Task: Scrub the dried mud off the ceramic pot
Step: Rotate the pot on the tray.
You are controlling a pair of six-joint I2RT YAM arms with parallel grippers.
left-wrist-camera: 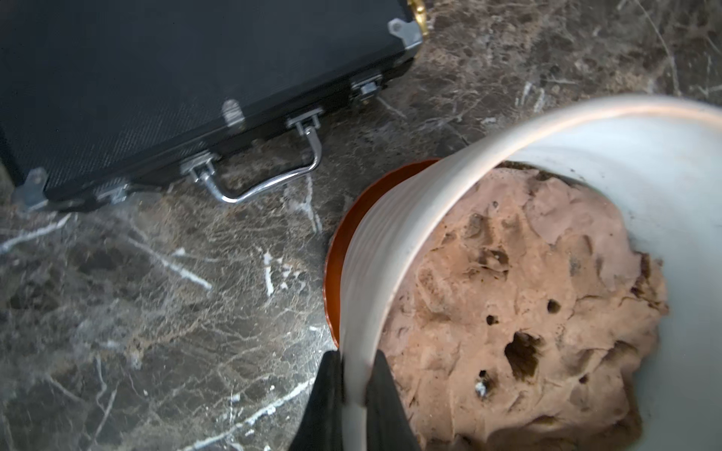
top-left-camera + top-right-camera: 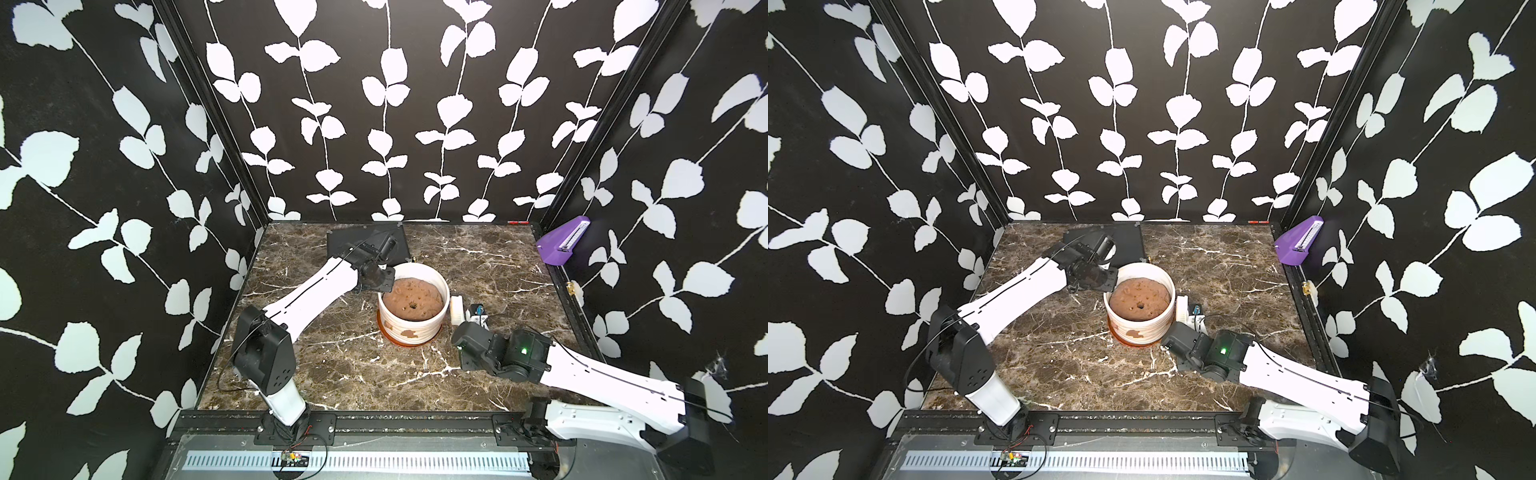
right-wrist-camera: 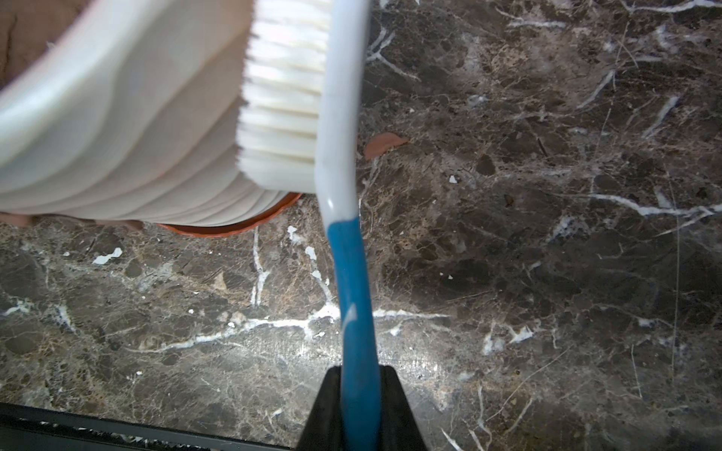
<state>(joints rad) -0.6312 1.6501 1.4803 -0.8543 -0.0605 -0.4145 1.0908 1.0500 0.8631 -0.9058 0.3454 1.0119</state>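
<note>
The white ribbed ceramic pot [image 2: 434, 323] [image 2: 1152, 323] stands mid-table on its orange-brown base [image 1: 332, 269]. Brown blotches of dried mud [image 2: 409, 333] [image 2: 1133, 333] show on its near wall. My left gripper [image 2: 384, 286] [image 2: 1111, 283] [image 1: 355, 361] is shut on the pot's rim [image 1: 394, 250], one finger outside and one inside. My right gripper [image 2: 478, 322] [image 3: 361, 373] is shut on the blue handle [image 3: 353, 293] of a white brush [image 2: 457, 309] [image 2: 1181, 307]. The bristles [image 3: 281, 97] are just off the pot's right wall [image 3: 136, 136]. A dried mud flake [image 3: 385, 142] lies on the table.
A lumpy brown mound [image 2: 411, 297] [image 1: 527, 293] with a hole fills the pot. A flat black case [image 2: 365, 237] [image 1: 156, 78] lies behind the pot, near my left wrist. A purple device [image 2: 563, 245] sits on the right wall's edge. The marble table [image 2: 353, 365] is bare in front.
</note>
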